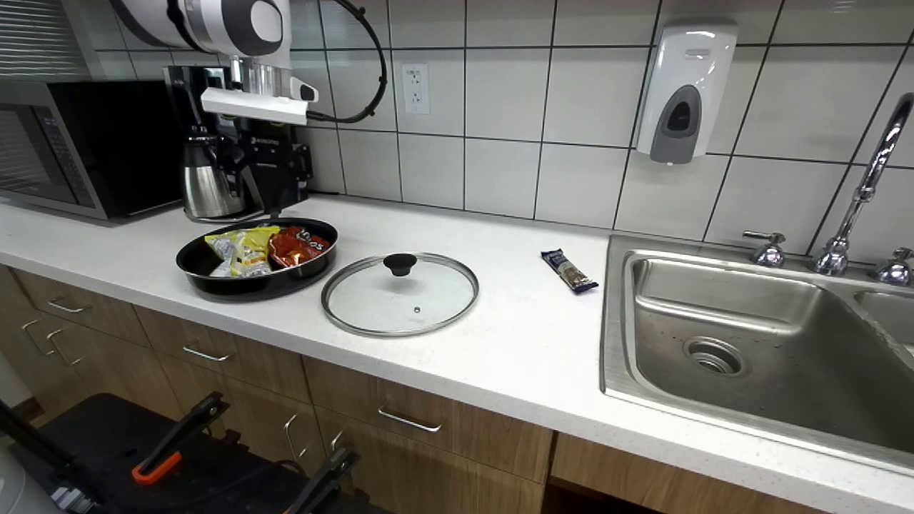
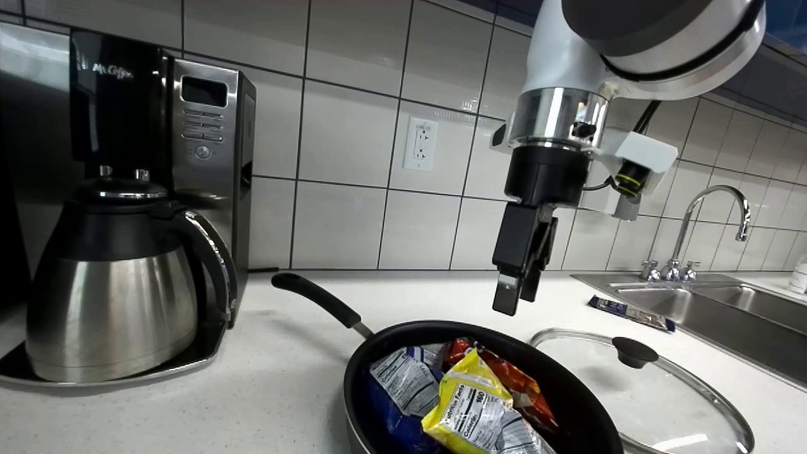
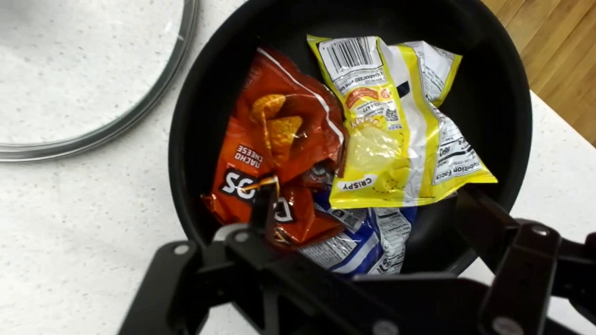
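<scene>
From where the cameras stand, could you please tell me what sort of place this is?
Probably a kitchen, perhaps an office break room: a metal sink set into the white counter, a coffee maker and a microwave suggest it.

Pale wall tiles [image 1: 507, 89] — an outlet [image 1: 415, 88] set among them — line the back edge of the counter [image 1: 500, 357]; wood-grain drawers [image 1: 471, 437] run below its front edge.

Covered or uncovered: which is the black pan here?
Uncovered: in the wrist view, snack bags show inside the black pan, and the glass lid lies knob-up beside it on the counter.
</scene>
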Controlling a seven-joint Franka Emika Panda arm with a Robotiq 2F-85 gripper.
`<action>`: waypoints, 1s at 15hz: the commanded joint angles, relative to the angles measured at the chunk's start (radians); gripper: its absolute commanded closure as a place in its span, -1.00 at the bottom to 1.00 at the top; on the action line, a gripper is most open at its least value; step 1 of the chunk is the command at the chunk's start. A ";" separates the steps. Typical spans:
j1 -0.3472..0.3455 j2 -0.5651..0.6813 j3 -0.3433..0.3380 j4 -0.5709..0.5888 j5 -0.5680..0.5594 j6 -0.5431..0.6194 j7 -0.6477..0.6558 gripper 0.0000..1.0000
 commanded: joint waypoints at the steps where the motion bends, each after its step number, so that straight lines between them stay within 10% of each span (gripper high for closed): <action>1: -0.020 -0.076 -0.010 -0.097 -0.021 0.065 0.053 -1.00; 15: -0.119 -0.164 -0.146 -0.236 -0.131 0.166 0.133 -1.00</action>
